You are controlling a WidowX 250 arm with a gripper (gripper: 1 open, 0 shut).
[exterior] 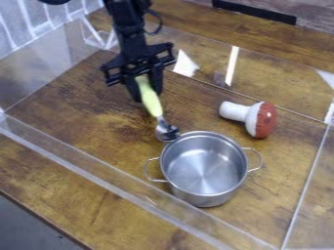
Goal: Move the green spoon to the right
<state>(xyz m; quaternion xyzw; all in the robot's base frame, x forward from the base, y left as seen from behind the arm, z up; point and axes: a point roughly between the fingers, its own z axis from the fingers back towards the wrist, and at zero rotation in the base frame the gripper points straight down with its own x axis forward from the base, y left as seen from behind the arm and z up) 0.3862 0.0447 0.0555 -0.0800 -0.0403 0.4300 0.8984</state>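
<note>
The green spoon (151, 101) hangs tilted, its yellow-green handle uppermost and its silver bowl (166, 131) low over the wood, just behind the pot's far rim. My gripper (144, 82) points straight down from the black arm and is shut on the upper end of the spoon's handle. I cannot tell whether the spoon's bowl touches the table.
A steel pot (202, 167) with two handles stands in front of the spoon, to its right. A mushroom toy (251, 116) with a red cap lies on its side further right. Clear acrylic walls (78, 176) ring the wooden table (78, 117).
</note>
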